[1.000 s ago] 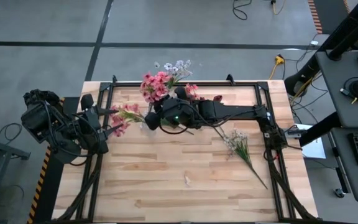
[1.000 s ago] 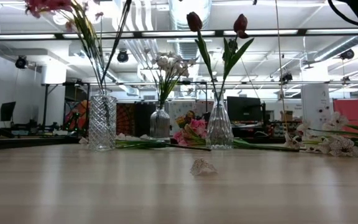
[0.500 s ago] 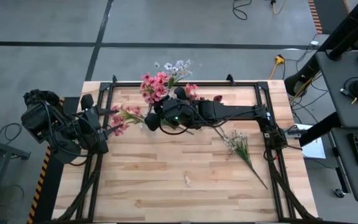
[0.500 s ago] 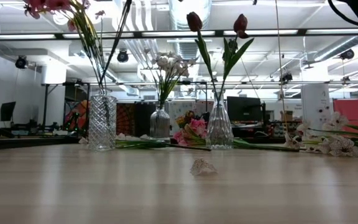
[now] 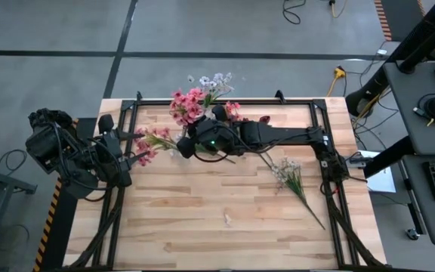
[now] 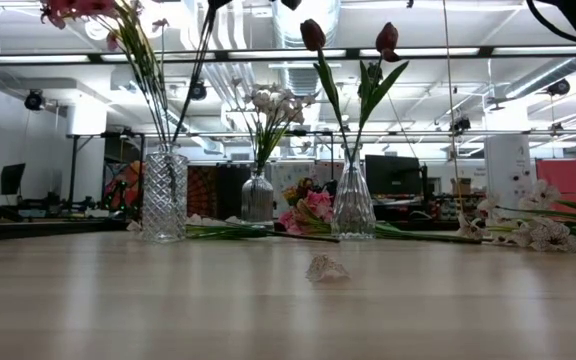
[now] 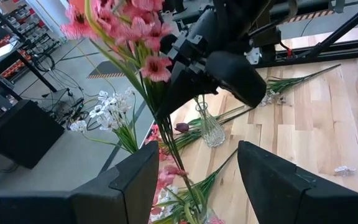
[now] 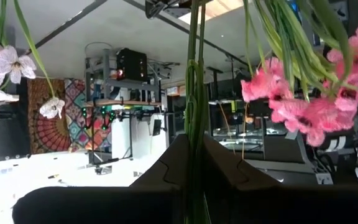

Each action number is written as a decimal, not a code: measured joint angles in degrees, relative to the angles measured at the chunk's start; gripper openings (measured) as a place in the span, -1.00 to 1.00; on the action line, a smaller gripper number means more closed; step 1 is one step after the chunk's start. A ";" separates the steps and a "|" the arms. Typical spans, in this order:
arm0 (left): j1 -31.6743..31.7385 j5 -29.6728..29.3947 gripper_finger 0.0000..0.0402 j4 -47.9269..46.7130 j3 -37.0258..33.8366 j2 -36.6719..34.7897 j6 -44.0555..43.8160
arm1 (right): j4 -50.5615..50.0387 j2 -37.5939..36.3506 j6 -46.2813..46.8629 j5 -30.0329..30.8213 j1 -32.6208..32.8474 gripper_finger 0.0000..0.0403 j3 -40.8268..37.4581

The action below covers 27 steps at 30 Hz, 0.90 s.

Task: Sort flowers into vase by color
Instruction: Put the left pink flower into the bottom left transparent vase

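My right gripper [image 5: 181, 148] is pinched tight on a pink flower's green stalk [image 8: 194, 93], blooms [image 5: 189, 103] just past my jaws, over the vase [image 6: 165, 194], while my left gripper [image 7: 194, 177] sits half open, holding nothing.

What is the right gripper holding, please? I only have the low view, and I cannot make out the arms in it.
Observer: The right gripper is shut on thin green stalks; its wrist view shows them between the fingers.
Operator: Where does it sit over the table?
Observer: In the high view it is on the vases' side of the table, right beside the pink flowers.
Operator: And the left arm?
Observer: The left gripper is open and empty, waiting at the table's left edge.
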 joint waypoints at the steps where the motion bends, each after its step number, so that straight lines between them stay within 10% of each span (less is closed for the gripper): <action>1: 0.00 0.00 0.00 0.00 0.00 0.00 0.00 | 0.00 0.00 -0.01 0.00 -0.05 -0.87 -0.25; 27: -0.01 0.01 0.00 0.21 0.00 0.01 0.02 | 4.55 0.00 11.17 -0.11 -0.11 -0.74 -2.42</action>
